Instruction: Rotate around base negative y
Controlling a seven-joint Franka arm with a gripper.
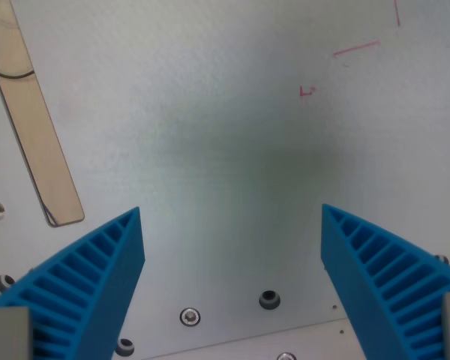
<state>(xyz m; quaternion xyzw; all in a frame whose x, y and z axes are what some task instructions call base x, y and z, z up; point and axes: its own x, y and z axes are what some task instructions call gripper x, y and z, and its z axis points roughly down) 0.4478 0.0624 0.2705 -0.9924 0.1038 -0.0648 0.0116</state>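
From the wrist view I see my pincer (232, 217) spread wide, both blue ribbed fingers (97, 277) holding nothing, over the pale grey counter (210, 135). No container shows, and I can make out no object for the rotation. A tan wooden strip (30, 112) lies at the wrist view's left, cut off by the top edge. Faint red marks (356, 49) sit upper right. Bolts (268, 300) dot the lower edge.
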